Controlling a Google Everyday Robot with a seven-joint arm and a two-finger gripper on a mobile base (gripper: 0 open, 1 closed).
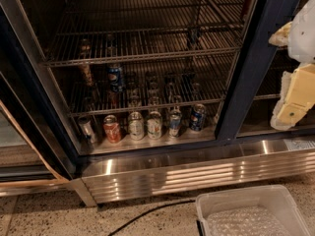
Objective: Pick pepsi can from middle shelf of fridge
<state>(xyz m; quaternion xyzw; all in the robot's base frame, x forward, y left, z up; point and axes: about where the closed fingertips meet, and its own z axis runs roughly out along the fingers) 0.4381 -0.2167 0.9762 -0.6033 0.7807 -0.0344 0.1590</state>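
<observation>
Pepsi can [116,77] upright on middle shelf [147,108], dim; end effector [294,90] far right, cropped, state unclear.

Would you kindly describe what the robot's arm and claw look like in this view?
At the view's right edge, before the dark frame of the fridge, the claw is built of blocky pale-yellow pieces with cream edging and a small dark dot low down. Above it, the arm is a rounded white casing. No cables or sleeves show on them.
</observation>
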